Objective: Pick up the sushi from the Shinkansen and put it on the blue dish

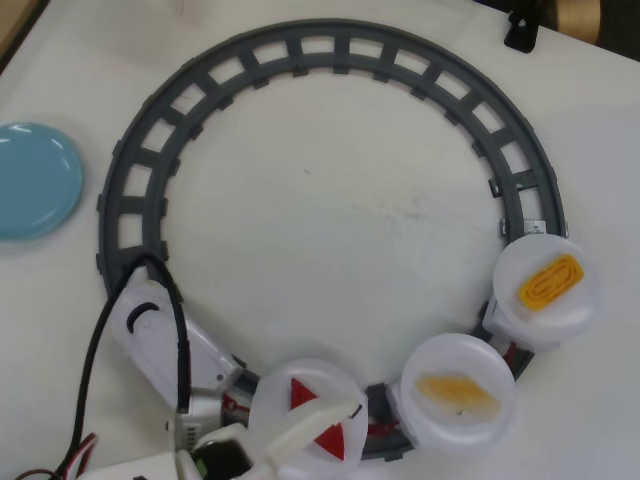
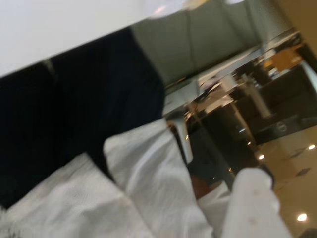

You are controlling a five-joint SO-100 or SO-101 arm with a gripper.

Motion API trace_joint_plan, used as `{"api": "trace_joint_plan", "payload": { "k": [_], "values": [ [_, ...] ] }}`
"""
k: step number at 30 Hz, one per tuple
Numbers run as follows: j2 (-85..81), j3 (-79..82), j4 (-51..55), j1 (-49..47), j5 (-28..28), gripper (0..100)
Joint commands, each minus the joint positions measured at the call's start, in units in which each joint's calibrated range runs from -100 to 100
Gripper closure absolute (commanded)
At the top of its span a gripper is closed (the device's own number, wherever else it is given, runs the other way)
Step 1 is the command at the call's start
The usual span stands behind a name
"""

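The sushi (image 1: 457,392), the red piece, lies on the first white plate of the Shinkansen (image 1: 170,345), which sits on the grey ring track (image 1: 330,52) along the near edge of the tabletop (image 1: 330,210) in the overhead view. The train's nose points up the left curve; its first plate carries the red piece (image 1: 305,393), the last one, toward the right edge, the ridged orange piece (image 1: 551,282). The blue dish (image 1: 35,180) rests at the left edge of the tabletop, well apart from the track and empty.

The tool (image 1: 340,412) comes in from the near edge and hangs over the first plate, above the red piece. It holds nothing; one pale finger shows clearly, and the jaws look parted, though the overhead angle is poor for that. The wrist view is blurred and aimed out at the room, so it gives no help.

The main risk, as I judge it, is closing here and taking the red piece instead of the sushi. The black cable (image 1: 110,330) draped over the train's nose could also snag and drag the train if the arm swings. A low approach might clip a plate rim and tip the cart, and the small, soft sushi could slip from a shallow pinch on the long carry to the dish.
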Motion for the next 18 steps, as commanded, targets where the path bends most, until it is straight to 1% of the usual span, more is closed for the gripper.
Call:
{"api": "trace_joint_plan", "payload": {
  "k": [1,3,4,9,12,18],
  "values": [
    [0.16,0.90,-1.24,1.16,0.51,72],
    [0.16,1.71,-0.05,2.21,-0.01,72],
    [0.16,1.17,1.99,2.39,-1.11,72],
    [0.16,-6.40,16.25,2.12,-5.61,72],
    [0.16,-11.63,22.54,1.24,-7.86,72],
    [3.31,-18.58,31.71,-1.92,-8.96,72]
  ]
}}
